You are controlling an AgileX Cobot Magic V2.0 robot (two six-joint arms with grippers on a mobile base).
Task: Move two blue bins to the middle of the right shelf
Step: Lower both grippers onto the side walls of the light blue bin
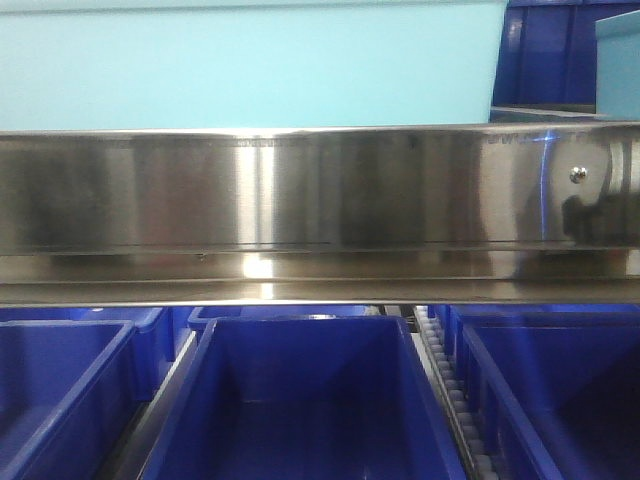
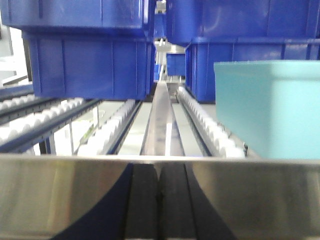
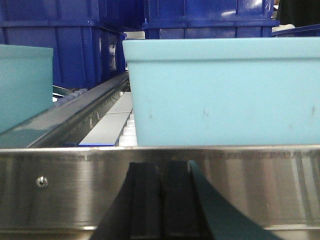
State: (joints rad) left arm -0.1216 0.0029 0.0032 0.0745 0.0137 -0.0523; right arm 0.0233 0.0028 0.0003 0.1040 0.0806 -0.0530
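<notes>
Three dark blue bins stand open-topped on the lower level: one in the middle [image 1: 300, 400], one at left [image 1: 50, 390], one at right [image 1: 560, 400]. More dark blue bins [image 2: 90, 65] stand stacked at the back of the roller lanes, and others [image 3: 210, 17] show behind the pale one. My left gripper [image 2: 159, 170] is shut and empty, its black fingers [image 2: 145, 200] pressed together just before the steel shelf rail [image 2: 60, 195]. My right gripper [image 3: 161, 167] is also shut on nothing, close before the rail [image 3: 250, 185]. Neither gripper shows in the front view.
A light cyan bin [image 1: 250, 65] sits on the upper level right behind the steel rail [image 1: 320, 190], and fills the right wrist view as the cyan bin [image 3: 225, 90]. A second cyan bin [image 2: 270, 107] stands at right. White roller tracks [image 2: 105, 132] run back between the lanes.
</notes>
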